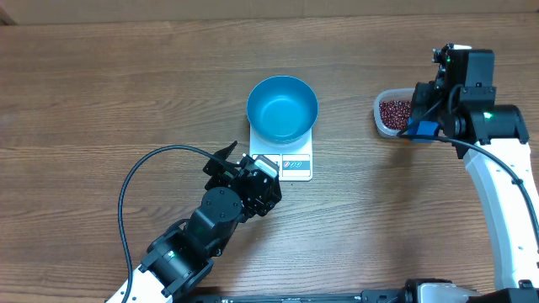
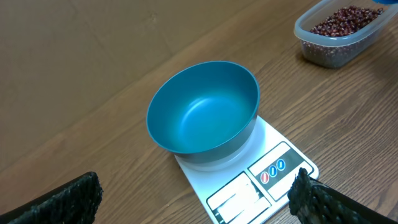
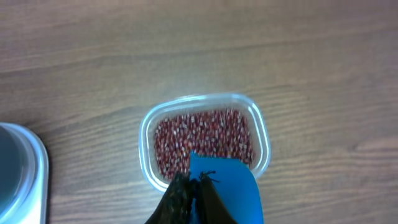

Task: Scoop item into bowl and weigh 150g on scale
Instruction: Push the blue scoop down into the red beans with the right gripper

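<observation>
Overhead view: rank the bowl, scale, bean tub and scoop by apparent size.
1. The bowl and scale: similar width, scale partly covered, so tied.
2. The bean tub, partly hidden.
3. The scoop, mostly hidden.

The deep blue bowl (image 1: 282, 108) sits upright on the flat white scale (image 1: 290, 165) (display and buttons showing along its front edge), its inside bare. Dark red-brown beans (image 3: 205, 134) fill a clear tub (image 3: 144, 134) well to the right.
</observation>
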Motion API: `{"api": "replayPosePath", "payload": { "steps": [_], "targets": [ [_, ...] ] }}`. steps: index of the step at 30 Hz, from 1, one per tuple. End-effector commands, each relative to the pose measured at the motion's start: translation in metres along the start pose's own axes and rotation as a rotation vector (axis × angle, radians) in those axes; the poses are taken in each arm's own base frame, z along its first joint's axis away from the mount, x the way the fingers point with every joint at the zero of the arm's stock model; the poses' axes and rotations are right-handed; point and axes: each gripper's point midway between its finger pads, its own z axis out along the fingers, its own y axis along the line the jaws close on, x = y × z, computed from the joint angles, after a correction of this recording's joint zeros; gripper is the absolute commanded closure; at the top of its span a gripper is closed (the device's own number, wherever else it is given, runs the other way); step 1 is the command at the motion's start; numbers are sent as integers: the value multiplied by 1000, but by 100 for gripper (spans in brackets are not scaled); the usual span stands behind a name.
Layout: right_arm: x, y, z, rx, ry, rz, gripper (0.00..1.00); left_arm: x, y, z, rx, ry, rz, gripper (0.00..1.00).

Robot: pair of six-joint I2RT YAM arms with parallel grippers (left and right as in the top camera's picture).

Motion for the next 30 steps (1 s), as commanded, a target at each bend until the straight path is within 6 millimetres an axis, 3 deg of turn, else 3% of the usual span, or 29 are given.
{"api": "replayPosePath", "payload": {
  "steps": [1,5,10,14,30],
  "targets": [
    [-20,-3,-8,13,-72,-64,96,3,-1,0,-6,6,-7,0],
    [-27,-1,4,16,-86,-137,96,3,-1,0,-6,6,-7,0],
    [-16,-6,37,62,-15,-234,96,3,-1,0,-6,6,-7,0],
    [-9,-15,50,125,27,-285,96,3,-1,0,-7,6,-7,0],
    [-14,-15,53,127,9,-300,96,2,-1,0,-6,5,-7,0]
  ]
}}
